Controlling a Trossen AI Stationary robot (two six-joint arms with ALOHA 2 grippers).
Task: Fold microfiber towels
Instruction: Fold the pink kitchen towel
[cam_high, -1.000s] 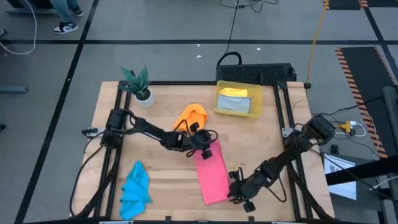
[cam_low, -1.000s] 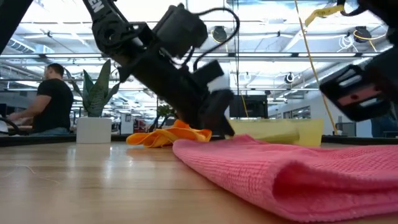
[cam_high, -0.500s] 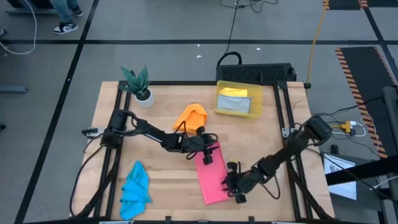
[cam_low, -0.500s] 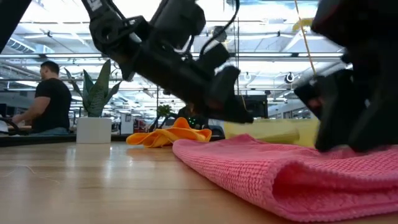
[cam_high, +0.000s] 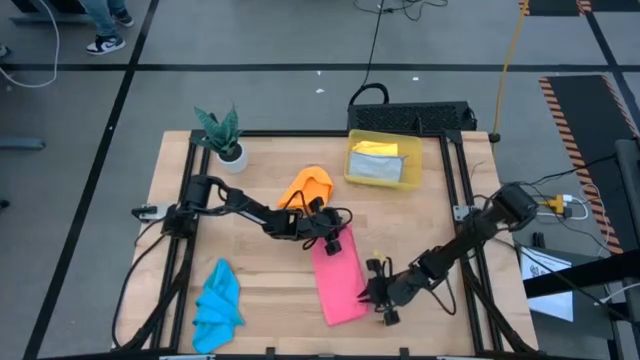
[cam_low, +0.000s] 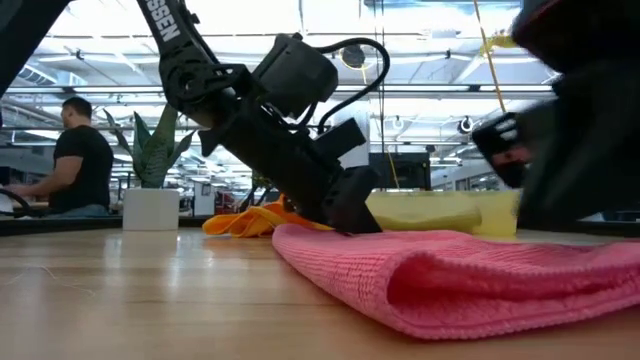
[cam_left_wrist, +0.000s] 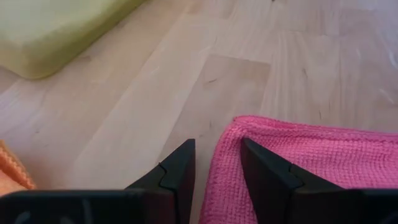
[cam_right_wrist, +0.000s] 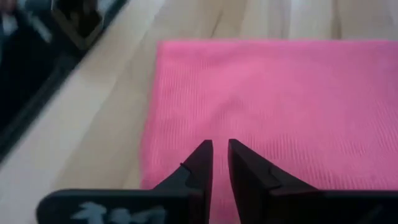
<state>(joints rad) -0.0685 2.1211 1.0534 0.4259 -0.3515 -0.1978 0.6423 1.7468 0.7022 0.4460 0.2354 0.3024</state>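
A pink towel (cam_high: 337, 283), folded into a long strip, lies flat on the table near the middle. My left gripper (cam_high: 330, 243) is at its far end. It is open, and its fingers stand either side of the towel's far corner edge (cam_left_wrist: 219, 163). My right gripper (cam_high: 369, 293) is at the towel's right long edge near its near end, its fingers almost together on the pink cloth (cam_right_wrist: 261, 87). An orange towel (cam_high: 307, 186) lies crumpled behind the left gripper. A blue towel (cam_high: 217, 305) lies bunched at the near left. A yellow towel (cam_high: 376, 148) and a grey towel (cam_high: 380, 168) lie in a bin. My left gripper slants down over the pink towel's far end (cam_low: 330, 232); I cannot tell whether its fingers touch the cloth. My right gripper is almost closed over the pink towel at its right long edge (cam_right_wrist: 186, 155), slanting down from the table's right. The towel lies on the table.
A translucent yellow bin (cam_high: 384, 178) stands at the far right of the table. A potted plant (cam_high: 224, 138) stands at the far left. A black frame runs along the table's edges. A person (cam_low: 82, 160) sits in the room beyond the table.
My right gripper has moved toward the table's left and a little farther back, onto the pink towel's right edge. My left gripper has sunk onto the towel's far end. In the low view the towel's near fold now looks rounder.
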